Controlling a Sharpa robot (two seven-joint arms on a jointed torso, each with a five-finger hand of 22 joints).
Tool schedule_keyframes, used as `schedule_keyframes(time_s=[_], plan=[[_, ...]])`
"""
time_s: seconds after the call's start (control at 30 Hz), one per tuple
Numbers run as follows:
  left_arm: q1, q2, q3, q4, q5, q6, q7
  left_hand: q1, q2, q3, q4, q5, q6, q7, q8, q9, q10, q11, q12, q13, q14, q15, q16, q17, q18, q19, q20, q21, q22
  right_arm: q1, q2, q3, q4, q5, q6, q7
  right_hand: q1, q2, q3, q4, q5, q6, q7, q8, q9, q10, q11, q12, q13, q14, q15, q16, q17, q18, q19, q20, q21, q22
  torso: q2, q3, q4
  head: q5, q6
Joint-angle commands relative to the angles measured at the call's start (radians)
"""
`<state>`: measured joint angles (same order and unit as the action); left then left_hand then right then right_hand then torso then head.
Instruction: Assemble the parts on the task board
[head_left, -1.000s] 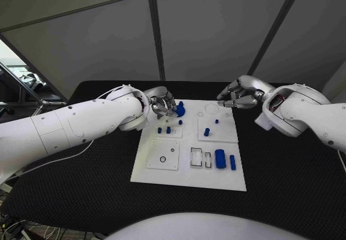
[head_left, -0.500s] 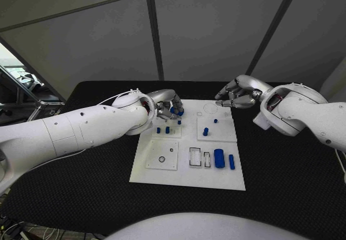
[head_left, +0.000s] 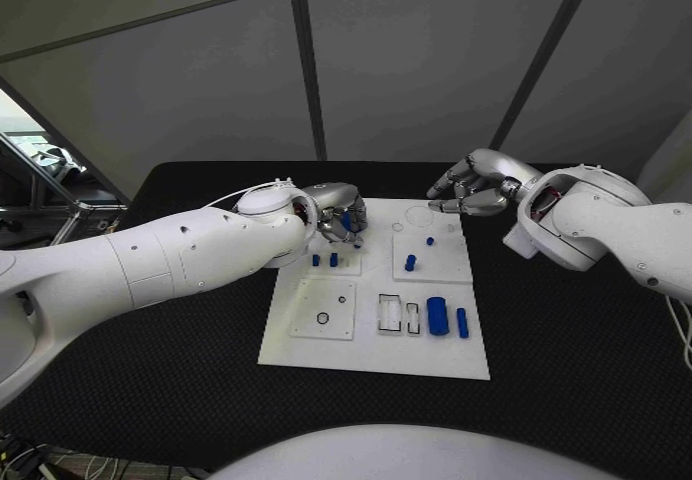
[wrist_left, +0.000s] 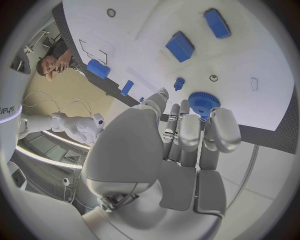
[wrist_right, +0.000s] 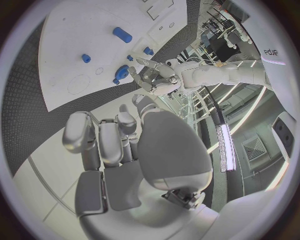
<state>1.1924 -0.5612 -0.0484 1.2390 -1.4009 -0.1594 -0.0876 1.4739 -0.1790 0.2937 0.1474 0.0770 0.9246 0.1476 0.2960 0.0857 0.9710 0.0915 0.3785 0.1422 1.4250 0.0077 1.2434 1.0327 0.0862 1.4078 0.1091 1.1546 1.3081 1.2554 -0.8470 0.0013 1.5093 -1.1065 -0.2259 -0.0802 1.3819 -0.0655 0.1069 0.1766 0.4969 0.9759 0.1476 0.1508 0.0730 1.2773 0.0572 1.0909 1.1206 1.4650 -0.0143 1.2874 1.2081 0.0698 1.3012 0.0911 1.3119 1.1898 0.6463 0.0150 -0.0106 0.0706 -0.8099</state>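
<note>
Left robot hand at the blue gear, right robot hand waiting by the board.

The left robot hand (head_left: 336, 211) sits over the far left corner of the task board (head_left: 378, 350), and its fingertips (wrist_left: 189, 125) touch a blue gear (wrist_left: 204, 104) there; I cannot tell if it really holds the gear. The right robot hand (head_left: 475, 187) hangs over the far right corner with its fingers curled in and nothing in them. Just in front of the left robot hand stand two small blue pegs (head_left: 323, 260). In the middle stands another blue peg (head_left: 410, 264). Nearer the front lie a fat blue cylinder (head_left: 437, 315) and a thin blue bar (head_left: 462, 321), side by side. The board lies flat on the black desk (head_left: 159, 360).
</note>
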Motion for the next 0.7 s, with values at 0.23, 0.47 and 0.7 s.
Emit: schedule_keyframes(time_s=[0.23,0.47,0.7], plan=[[0.000,0.015,-0.006,-0.018,-0.033,0.074,-0.009,-0.010,0.003,0.008,-0.005,0.001,0.019,-0.003,-0.013,-0.004,0.020,-0.003,-0.014,-0.010,0.016,0.000,0.016,0.008,-0.001,0.015,-0.003,0.024,0.035,0.002,0.002,0.001,0.003,-0.002,-0.001,0.010,-0.001,-0.008,0.001,0.008,0.006,-0.008,-0.002,0.005,-0.002,-0.004,-0.002,0.001,0.000,0.033,-0.005,-0.005,0.001,0.017,0.007,0.001,-0.003,0.002,-0.001,-0.0001,0.0023,-0.004,-0.005],[-0.001,0.022,-0.009,-0.026,-0.037,0.088,-0.017,0.000,0.012,0.027,-0.013,0.001,0.040,-0.005,-0.020,-0.007,0.043,-0.006,-0.025,-0.021,0.024,-0.003,0.030,0.016,-0.005,0.024,-0.006,0.044,0.048,0.002,0.003,0.001,0.003,-0.002,0.000,0.010,0.000,-0.008,0.003,0.008,0.007,-0.007,-0.003,0.006,-0.001,-0.003,-0.003,0.001,0.000,0.033,-0.005,-0.005,0.001,0.017,0.007,0.001,-0.003,0.002,-0.001,-0.0001,0.0017,-0.001,-0.005],[-0.003,0.030,-0.009,-0.037,-0.038,0.092,-0.018,0.017,0.022,0.063,-0.027,0.002,0.055,-0.003,-0.032,-0.010,0.063,-0.007,-0.041,-0.034,0.029,-0.005,0.038,0.016,-0.008,0.030,-0.008,0.056,0.058,0.002,0.005,0.001,0.002,-0.002,0.001,0.011,0.000,-0.008,0.003,0.008,0.007,-0.007,-0.003,0.006,-0.001,-0.003,-0.003,0.001,0.000,0.033,-0.005,-0.005,0.001,0.017,0.007,0.001,-0.003,0.002,-0.001,-0.0001,0.0014,-0.002,-0.005]])
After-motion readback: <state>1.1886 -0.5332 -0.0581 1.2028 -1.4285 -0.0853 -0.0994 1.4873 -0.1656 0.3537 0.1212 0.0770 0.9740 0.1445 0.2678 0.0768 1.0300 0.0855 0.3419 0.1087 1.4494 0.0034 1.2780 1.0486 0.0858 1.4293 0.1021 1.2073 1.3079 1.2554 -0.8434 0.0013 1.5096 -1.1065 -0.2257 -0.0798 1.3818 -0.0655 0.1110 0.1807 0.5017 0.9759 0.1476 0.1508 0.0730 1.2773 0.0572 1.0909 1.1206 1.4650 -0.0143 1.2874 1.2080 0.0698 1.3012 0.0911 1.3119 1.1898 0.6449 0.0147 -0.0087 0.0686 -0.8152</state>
